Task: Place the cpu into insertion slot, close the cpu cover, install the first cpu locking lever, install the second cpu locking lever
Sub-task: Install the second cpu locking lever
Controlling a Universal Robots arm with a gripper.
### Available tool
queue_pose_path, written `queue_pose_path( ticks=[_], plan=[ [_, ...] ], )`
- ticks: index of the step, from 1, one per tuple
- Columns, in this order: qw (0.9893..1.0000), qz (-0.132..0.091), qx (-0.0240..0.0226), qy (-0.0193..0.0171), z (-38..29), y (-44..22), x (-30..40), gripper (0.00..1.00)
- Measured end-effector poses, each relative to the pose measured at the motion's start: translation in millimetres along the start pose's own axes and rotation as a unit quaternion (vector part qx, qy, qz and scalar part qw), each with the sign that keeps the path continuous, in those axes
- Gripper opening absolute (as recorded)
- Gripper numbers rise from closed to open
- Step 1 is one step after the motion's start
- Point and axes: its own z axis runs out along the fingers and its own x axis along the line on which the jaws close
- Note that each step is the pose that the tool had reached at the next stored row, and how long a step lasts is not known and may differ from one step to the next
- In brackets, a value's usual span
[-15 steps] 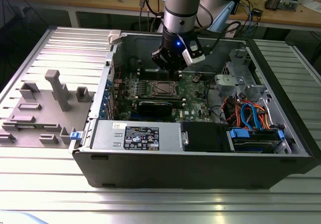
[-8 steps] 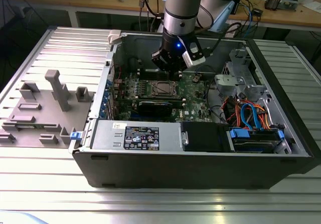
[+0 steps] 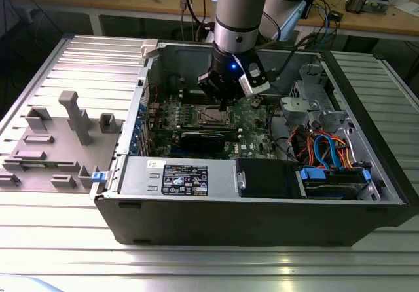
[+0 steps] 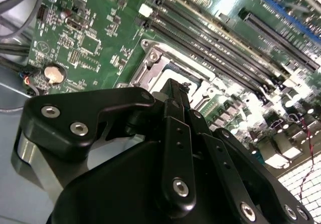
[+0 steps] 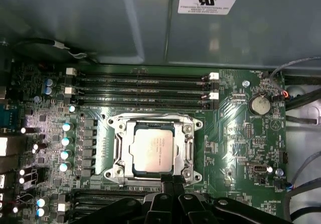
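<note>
Green board's insertion slot (image 5: 156, 151) around cpu (image 5: 152, 151)

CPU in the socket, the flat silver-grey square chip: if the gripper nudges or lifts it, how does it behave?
The flat silver-grey square CPU looks like a rigid metal-topped slab, so probably stiff, not floppy. Its smooth, shiny top is likely slippery for the black gripper. It sits recessed inside the silvery metal socket frame, so a sideways push would likely meet that frame rather than slide it.

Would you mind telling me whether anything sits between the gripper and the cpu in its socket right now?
Nothing visible does. In the first wrist view the cpu lies flat in the insertion slot, its metal top uncovered, with the gripper directly at the socket's edge. No cable, card or tool lies across the gap between them.
</note>
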Motion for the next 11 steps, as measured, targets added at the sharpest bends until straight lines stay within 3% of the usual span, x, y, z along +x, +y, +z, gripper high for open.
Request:
queue_pose_path(
  ticks=[11],
  plan=[
    [1.0, 0.0, 0.0, 0.0, 0.5, -1.2, 0.1, 0.11]
  ],
)
